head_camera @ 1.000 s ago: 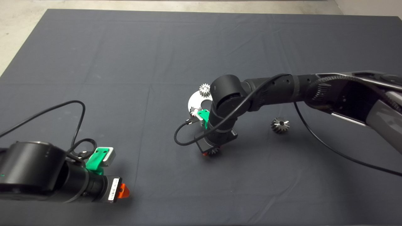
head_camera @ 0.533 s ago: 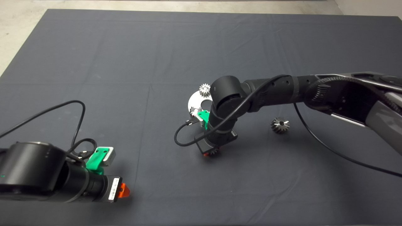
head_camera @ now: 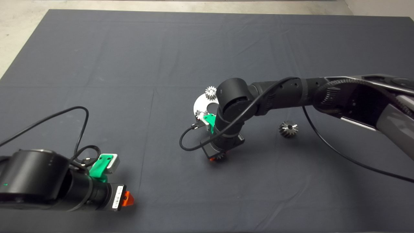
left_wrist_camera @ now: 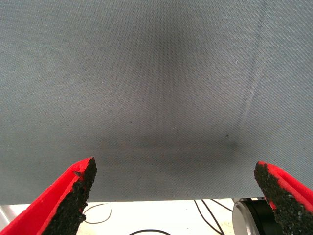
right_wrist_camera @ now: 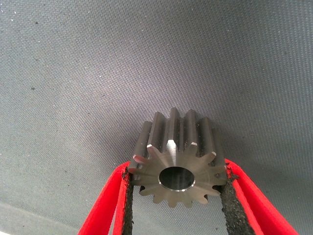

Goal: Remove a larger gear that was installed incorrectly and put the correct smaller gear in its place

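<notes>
Fingers [right_wrist_camera: 128, 196] clamping smaller gear [right_wrist_camera: 177, 161], mat [head_camera: 161, 48] open around.

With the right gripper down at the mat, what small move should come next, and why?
Probably lift. The right gripper has its pads against both sides of the smaller gear, low over the mat. The larger gear already lies aside, so carrying it to the white plate seems next.

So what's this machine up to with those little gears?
The right gripper has its fingers closed on the smaller gear, low over the dark mat. The larger gear lies loose on the mat, off the white plate, which carries another small silver gear. The left gripper waits open at the mat's near left.
</notes>
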`<state>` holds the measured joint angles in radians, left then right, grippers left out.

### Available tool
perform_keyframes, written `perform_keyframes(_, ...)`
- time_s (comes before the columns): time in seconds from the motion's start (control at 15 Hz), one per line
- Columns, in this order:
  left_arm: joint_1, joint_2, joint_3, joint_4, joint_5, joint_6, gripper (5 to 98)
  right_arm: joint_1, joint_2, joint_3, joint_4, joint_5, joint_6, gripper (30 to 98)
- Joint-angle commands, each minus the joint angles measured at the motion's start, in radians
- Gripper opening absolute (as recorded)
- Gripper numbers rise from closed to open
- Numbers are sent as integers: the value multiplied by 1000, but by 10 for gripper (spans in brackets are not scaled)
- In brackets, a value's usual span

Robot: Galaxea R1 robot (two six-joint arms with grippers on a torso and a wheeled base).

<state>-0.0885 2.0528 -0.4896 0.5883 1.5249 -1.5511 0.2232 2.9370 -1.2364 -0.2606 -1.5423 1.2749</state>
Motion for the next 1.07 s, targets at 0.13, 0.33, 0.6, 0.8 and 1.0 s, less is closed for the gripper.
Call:
perform_keyframes(0.13,1,-4,-1,10,38,-1,839,13,12,-1,31,-104,-8,385)
perform_keyframes(0.33,1,-4,-4,8,37,-1,839,21,12,0,31,-104,-8,365)
perform_keyframes(0.6,6,-2,-6,10,37,-1,839,45,12,3,32,-104,-8,352)
perform_keyframes(0.8,6,-1,-6,10,37,-3,839,69,13,4,32,-104,-6,351)
perform_keyframes(1.0,22,0,-12,10,37,-3,839,112,12,15,37,-104,-6,351)
